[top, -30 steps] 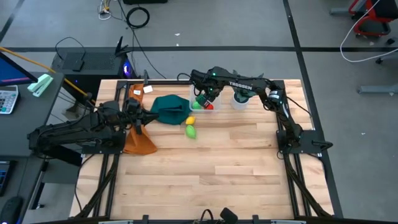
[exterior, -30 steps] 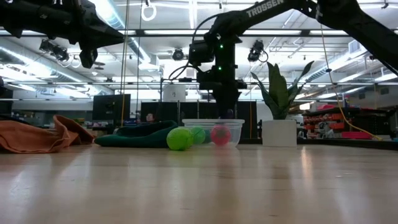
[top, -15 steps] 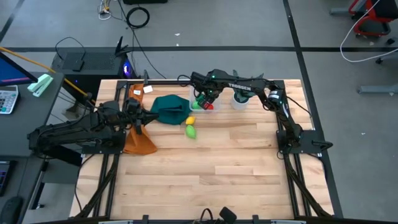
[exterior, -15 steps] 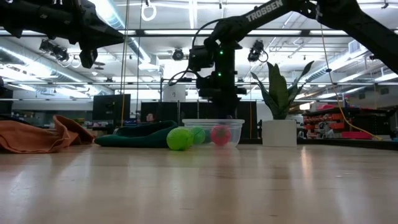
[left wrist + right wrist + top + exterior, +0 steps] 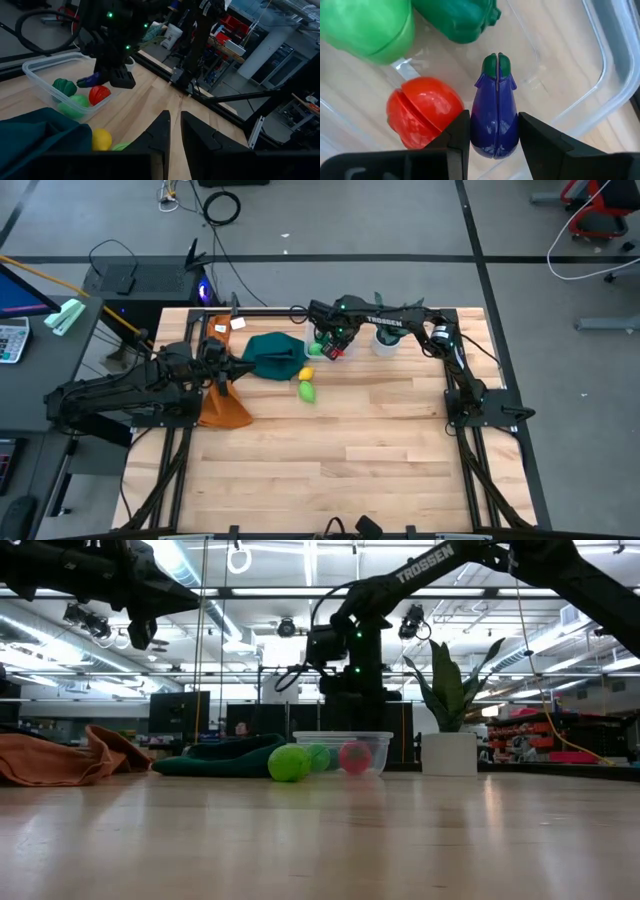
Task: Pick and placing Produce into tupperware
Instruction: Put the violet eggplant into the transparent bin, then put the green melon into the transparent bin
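Note:
My right gripper (image 5: 495, 137) is over the clear tupperware (image 5: 312, 343) at the table's far middle, shut on a purple toy eggplant (image 5: 495, 107). Inside the tupperware (image 5: 612, 75) lie a red tomato (image 5: 422, 117), a light green piece (image 5: 370, 25) and a dark green pepper (image 5: 462, 17). A yellow piece (image 5: 306, 375) and a yellow-green piece (image 5: 307, 392) rest on the wood just in front of it. My left gripper (image 5: 175, 132) waits, shut, above the orange cloth (image 5: 222, 408) on the left. My right gripper pinches the eggplant's broad purple end (image 5: 495, 142) between its two fingers (image 5: 457, 140), coming nearly straight down from above. The green stem end (image 5: 496, 64) points away from the gripper. The eggplant is lifted clear over the tupperware floor, close beside the red tomato.
A dark teal cloth (image 5: 268, 355) lies left of the tupperware and touches the yellow piece. A potted plant in a white pot (image 5: 386, 340) stands just right of my right gripper. Bare wood stretches across the table's near half (image 5: 330, 460).
My right gripper has sunk slightly toward the tupperware floor, keeping hold of the eggplant. Everything else on the table lies as before.

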Action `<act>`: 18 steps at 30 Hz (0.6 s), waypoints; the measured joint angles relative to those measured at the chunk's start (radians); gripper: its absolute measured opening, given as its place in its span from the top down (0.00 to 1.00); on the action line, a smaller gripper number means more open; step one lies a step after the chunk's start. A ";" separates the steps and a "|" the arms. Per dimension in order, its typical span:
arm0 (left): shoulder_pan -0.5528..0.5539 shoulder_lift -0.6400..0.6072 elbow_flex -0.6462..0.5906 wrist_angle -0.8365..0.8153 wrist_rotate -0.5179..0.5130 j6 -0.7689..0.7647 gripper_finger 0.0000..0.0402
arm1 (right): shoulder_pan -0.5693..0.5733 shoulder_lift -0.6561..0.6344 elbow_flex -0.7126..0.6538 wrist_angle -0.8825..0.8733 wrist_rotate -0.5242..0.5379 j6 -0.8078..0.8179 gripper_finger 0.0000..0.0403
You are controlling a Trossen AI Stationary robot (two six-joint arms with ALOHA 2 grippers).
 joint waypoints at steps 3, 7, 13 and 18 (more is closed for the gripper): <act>0.000 0.000 0.000 0.000 0.000 0.000 0.87 | 0.001 0.000 -0.009 0.004 -0.002 0.000 0.74; 0.000 0.000 0.000 0.000 0.000 0.000 0.87 | 0.000 0.000 -0.010 0.014 -0.036 -0.008 0.73; 0.000 0.000 0.000 0.000 0.000 0.000 0.88 | 0.001 0.000 -0.010 0.013 -0.053 -0.028 0.68; 0.000 0.000 0.000 0.000 0.000 0.000 0.87 | 0.001 0.000 -0.010 0.013 -0.053 -0.030 0.64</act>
